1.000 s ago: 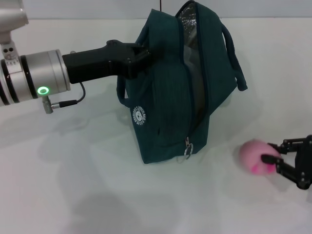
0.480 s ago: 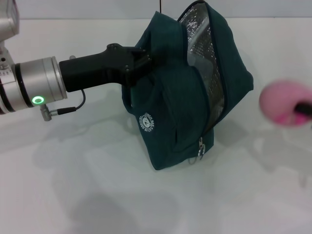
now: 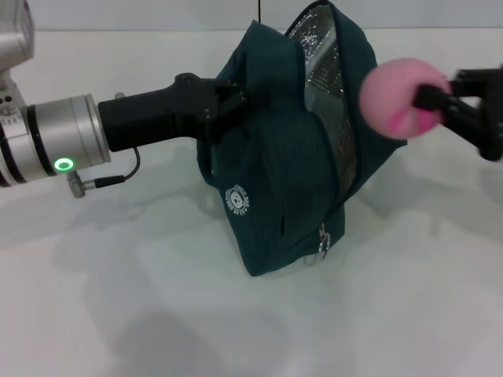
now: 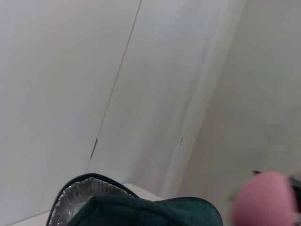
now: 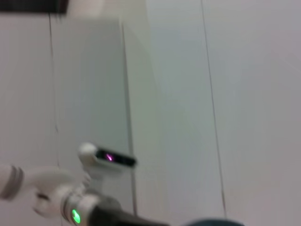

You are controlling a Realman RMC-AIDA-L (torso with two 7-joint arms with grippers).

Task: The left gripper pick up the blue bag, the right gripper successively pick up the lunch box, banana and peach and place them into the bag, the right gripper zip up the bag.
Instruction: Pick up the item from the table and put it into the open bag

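Your right gripper (image 3: pixel 436 100) has the peach (image 3: pixel 399 97) pinched between its fingers, up off the bench (image 3: pixel 157 314) and still to the right of the bag (image 3: pixel 299 157) mouth, by the outer edge of the right flap. Left gripper (image 3: pixel 236 98) is clamped on the bag's upper edge on your left side, fingers pressed on the fabric, holding it up with its base on the bench. Risks as I read them: the opening is a narrow slit, tilted and facing your right and up — if you release early or off-centre, the peach hits the rim flap and rolls off across the bench. It's round, so nothing stops it. Push in too hard and you shove the bag, which hangs from one grip only; it could swing or slip out of the left fingers. Bag's long axis runs from base to top, leaning toward your right at the top; zip line follows that axis, with the pull (image 3: pixel 322 243) low near the base. Lunch box and banana not visible — can't tell if they're inside already, so room for the peach is unknown. The left wrist view shows the peach beside the bag, not in yet.
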